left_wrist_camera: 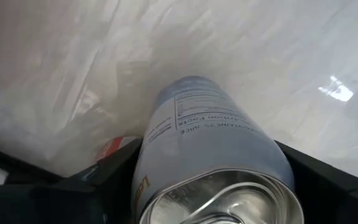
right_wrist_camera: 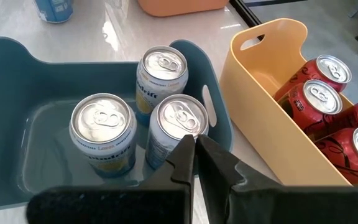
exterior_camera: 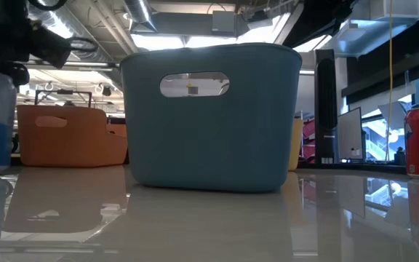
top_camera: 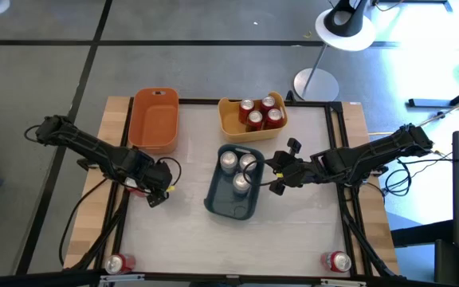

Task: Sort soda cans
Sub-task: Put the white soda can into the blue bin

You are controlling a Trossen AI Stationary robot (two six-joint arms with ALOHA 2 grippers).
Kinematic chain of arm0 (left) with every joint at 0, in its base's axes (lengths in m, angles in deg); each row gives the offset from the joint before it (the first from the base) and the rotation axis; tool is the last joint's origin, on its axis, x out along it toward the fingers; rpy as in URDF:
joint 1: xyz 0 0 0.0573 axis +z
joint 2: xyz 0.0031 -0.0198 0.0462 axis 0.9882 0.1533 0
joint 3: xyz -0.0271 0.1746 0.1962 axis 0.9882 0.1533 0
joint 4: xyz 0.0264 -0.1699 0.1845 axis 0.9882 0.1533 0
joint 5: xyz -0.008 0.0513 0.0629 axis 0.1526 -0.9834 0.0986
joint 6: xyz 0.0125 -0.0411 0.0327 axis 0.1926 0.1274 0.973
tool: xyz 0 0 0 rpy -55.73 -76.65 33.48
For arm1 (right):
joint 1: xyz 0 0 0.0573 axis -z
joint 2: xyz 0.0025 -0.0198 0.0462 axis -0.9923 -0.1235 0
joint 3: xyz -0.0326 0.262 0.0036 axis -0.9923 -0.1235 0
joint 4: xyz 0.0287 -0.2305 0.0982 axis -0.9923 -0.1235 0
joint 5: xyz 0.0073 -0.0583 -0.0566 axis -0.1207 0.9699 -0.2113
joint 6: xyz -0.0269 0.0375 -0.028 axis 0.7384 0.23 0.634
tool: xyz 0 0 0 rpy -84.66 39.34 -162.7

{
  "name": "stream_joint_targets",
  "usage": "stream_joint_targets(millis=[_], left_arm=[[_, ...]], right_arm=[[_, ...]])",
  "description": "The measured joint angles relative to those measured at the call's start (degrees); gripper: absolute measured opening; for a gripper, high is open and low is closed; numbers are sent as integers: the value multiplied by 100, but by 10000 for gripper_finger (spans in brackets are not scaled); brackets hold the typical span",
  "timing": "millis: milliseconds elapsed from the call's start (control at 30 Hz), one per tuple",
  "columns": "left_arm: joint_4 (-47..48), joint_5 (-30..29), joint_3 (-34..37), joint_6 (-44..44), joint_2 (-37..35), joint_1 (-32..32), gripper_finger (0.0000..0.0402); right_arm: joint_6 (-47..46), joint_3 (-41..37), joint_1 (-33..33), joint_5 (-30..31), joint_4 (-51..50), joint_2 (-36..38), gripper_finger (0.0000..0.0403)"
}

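**Handling a Silver Can at the Left Gripper**

Location. The left gripper (top_camera: pixel 159 191) hangs over the table (top_camera: pixel 293 231) left of the blue-grey bin (top_camera: pixel 213 198). In the left wrist view a silver-grey soda can (left_wrist_camera: pixel 213 162) stands between the two dark fingers (left_wrist_camera: pixel 114 171), which flank its body on both sides. The pads already press the wall.

Other items. The blue-grey bin holds three silver cans (right_wrist_camera: pixel 102 127). The yellow bin (right_wrist_camera: pixel 272 106) beside it holds four red cans (right_wrist_camera: pixel 316 99). The orange bin (top_camera: pixel 154 119) appears empty. Two red cans stand at the near table corners, one left (top_camera: pixel 116 264) and one right (top_camera: pixel 338 261).

Right gripper. The right gripper (right_wrist_camera: pixel 196 152) is clenched on nothing and hovers at the edge of the blue-grey bin.

Handling properties (judgement). The can is probably light if empty and noticeably heavier if full; the views do not settle which. The thin metal wall is stiff along its axis but dents under side load. The glossy printed surface is likely slippery.

Grasp point (judgement). Take hold across the mid-body, with the fingers square to the cylinder. Avoid the tapered shoulder near the top, where the pads could slide off. Apply moderate closing force only.
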Motion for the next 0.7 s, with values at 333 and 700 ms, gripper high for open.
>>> stream_joint_targets(millis=[333, 700], left_arm=[[53, -154, -756, 200, -4, 11, 291], [-25, -539, -1834, 890, -10, 301, 291]], right_arm=[[364, 0, 0, 12, 0, 0, 19], [406, 0, 0, -235, 20, 0, 19]])
